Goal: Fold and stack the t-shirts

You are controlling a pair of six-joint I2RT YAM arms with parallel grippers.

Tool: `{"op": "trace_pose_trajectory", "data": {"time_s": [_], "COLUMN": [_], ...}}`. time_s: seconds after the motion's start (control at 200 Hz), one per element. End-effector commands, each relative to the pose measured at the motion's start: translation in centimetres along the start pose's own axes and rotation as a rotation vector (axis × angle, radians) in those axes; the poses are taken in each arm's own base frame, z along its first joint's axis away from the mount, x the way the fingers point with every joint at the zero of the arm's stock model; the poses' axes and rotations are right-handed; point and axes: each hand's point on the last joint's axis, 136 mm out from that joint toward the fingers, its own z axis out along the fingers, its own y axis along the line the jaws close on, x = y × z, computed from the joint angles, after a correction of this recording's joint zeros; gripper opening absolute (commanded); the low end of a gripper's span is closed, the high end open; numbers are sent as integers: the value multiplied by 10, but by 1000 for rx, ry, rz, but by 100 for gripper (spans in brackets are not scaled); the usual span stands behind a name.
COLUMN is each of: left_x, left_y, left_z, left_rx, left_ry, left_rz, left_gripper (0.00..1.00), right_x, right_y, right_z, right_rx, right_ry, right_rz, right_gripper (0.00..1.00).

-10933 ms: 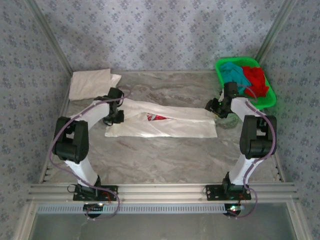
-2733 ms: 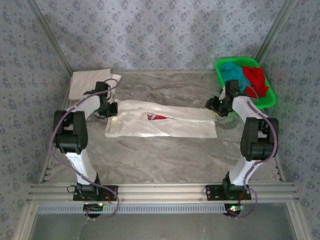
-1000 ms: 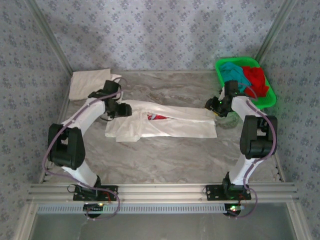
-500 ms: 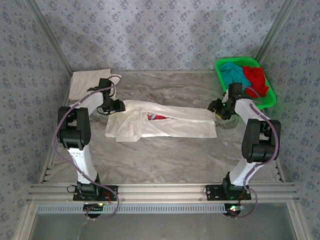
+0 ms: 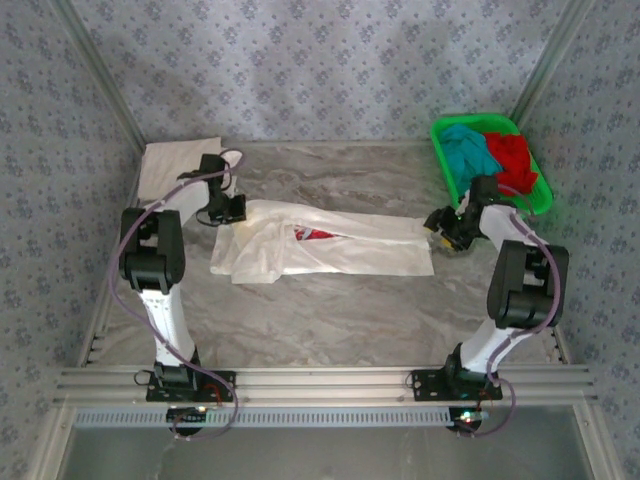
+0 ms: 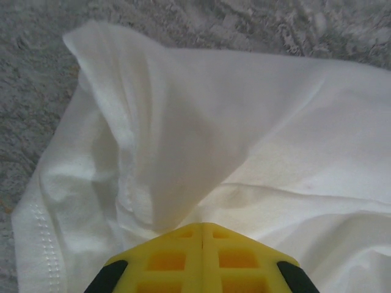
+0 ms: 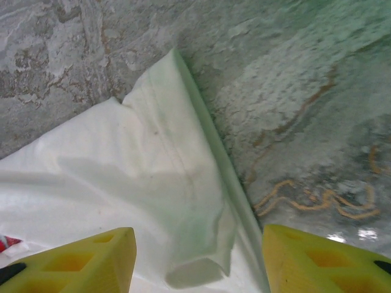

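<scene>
A white t-shirt (image 5: 350,255) with a red print (image 5: 312,235) lies stretched across the table's middle, its left end rumpled. My left gripper (image 5: 228,210) is over that left end. In the left wrist view its yellow fingers (image 6: 177,256) are pressed together, shut on a raised fold of the white cloth (image 6: 183,140). My right gripper (image 5: 441,226) is open over the shirt's right end. Its fingertips (image 7: 91,256) straddle a corner of the cloth (image 7: 177,183) on the marble. Another white t-shirt (image 5: 178,165) lies folded at the back left. A teal t-shirt (image 5: 465,150) and a red t-shirt (image 5: 512,160) sit in the basket.
The green plastic basket (image 5: 536,204) stands at the back right, just behind my right arm. Patterned walls close in the table on three sides. Bare marble (image 5: 330,320) stretches between the shirt and the arm bases.
My left gripper has closed on the shirt's left end, which is now bunched. My right gripper has shifted slightly right and nearer, and its jaws stand a little wider.
</scene>
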Motion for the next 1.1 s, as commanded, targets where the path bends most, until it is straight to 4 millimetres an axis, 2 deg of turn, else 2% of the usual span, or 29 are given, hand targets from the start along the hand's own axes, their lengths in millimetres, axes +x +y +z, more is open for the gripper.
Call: {"op": "trace_pose_trajectory", "data": {"time_s": [0.0,0.08,0.15,0.17,0.235,0.37,0.42,0.465,0.495,0.58,0.61,0.77,0.82,0.889,1.014,1.069,1.099], "left_x": [-12,-16,-17,-18,-19,-25,-26,-26,-25,-22,-21,-18,-18,-18,-18,-18,-18], "left_y": [-7,-8,-8,-7,-6,-5,-4,-5,-4,-2,-1,1,1,1,0,0,0], "left_z": [-20,-27,-30,-32,-34,-39,-41,-41,-40,-37,-35,-30,-30,-30,-30,-29,-29], "left_rx": [18,18,22,23,25,50,45,45,45,38,35,40,41,42,44,47,47], "left_ry": [-33,-49,-52,-56,-56,-64,-69,-70,-67,-55,-50,-38,-39,-41,-42,-38,-38], "left_rz": [22,28,27,28,27,14,14,16,15,20,22,17,16,16,18,18,19], "left_gripper": [2,2,1,0,0,0,0,0,0,0,0,0,0,0,0,0,0], "right_x": [-11,-13,-11,-22,-27,-38,-38,-38,-36,-29,-27,-9,-5,-5,-13,-16,-16], "right_y": [20,23,24,32,35,42,40,34,29,16,12,5,10,19,31,35,35], "right_z": [11,19,26,21,20,14,12,9,8,8,10,36,42,46,44,41,39], "right_rx": [-85,-103,-120,-136,-135,-143,-128,-90,-65,-18,-3,9,-8,-54,-84,-84,-78], "right_ry": [20,36,56,30,17,17,21,2,-8,-23,-19,88,107,108,85,86,95], "right_rz": [-5,-4,3,-13,-22,-22,-11,5,17,39,42,46,36,28,5,3,6], "right_gripper": [57,48,31,27,11,3,7,30,40,53,55,56,54,45,15,14,17]}}
